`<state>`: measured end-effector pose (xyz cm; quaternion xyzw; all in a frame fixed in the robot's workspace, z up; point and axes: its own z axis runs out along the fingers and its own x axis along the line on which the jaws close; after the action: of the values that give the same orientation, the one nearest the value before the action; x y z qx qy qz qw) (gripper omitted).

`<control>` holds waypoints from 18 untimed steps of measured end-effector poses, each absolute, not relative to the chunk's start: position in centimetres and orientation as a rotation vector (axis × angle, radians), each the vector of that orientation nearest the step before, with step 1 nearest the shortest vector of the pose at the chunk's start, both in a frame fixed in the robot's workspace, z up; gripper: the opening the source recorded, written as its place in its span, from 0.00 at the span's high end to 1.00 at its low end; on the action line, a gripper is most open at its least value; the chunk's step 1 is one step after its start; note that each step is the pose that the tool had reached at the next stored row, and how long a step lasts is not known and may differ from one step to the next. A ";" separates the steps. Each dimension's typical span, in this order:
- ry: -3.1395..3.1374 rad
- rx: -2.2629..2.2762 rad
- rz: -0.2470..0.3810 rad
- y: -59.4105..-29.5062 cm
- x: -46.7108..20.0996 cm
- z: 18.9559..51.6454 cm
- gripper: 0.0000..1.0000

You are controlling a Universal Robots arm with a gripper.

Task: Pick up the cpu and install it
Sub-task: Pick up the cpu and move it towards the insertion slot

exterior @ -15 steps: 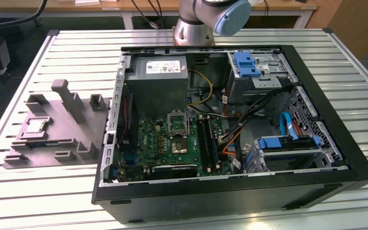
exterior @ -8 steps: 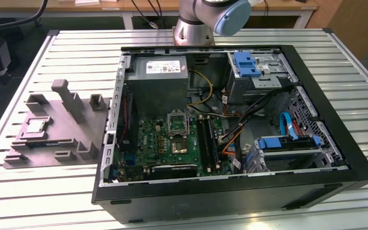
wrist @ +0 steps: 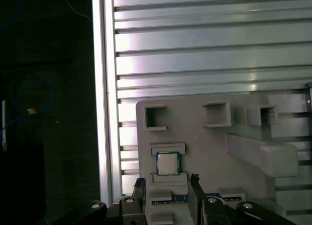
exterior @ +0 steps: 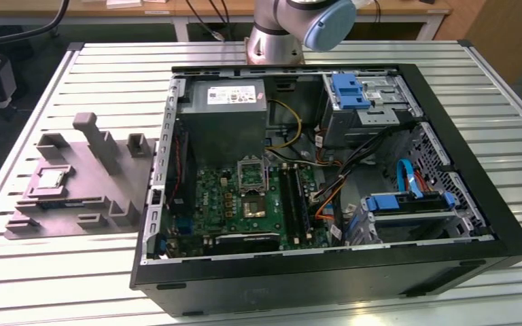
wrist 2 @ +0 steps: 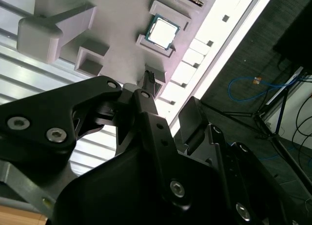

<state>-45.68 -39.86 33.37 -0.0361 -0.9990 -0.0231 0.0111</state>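
The cpu (wrist: 167,163) is a small square chip with a dull silver top, lying flat in a recess of the grey moulded fixture (wrist: 209,147). In the exterior view the cpu (exterior: 51,178) sits on that fixture (exterior: 107,170) at the exterior view's left, outside the computer case. My gripper (wrist: 166,182) hovers above the fixture close to the chip. It is open, its black fingertips (wrist: 194,179) set wider apart than the chip and holding nothing. The second wrist view shows the cpu (wrist 2: 163,32) beyond the gripper (wrist 2: 169,93). The green motherboard (exterior: 242,197) with its metal socket frame (exterior: 251,174) lies inside the case.
The open black computer case (exterior: 334,272) holds a power supply (exterior: 229,102), blue drive brackets (exterior: 349,89) and loose cables (exterior: 352,170). Everything rests on a slatted aluminium table (exterior: 71,272). The fixture has upright posts (exterior: 93,132). The table edge (wrist: 100,112) runs close beside the fixture, with dark floor beyond.
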 end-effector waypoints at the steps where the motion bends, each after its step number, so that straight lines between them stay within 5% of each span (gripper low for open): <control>1: -3.117 -0.113 -0.072 -39.9 -45.7 33.3 0.53; 18: -3.117 -0.113 -0.072 -39.9 -45.7 32.8 0.53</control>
<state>-45.68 -39.86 32.84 -0.0361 -0.9990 -0.0232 0.0111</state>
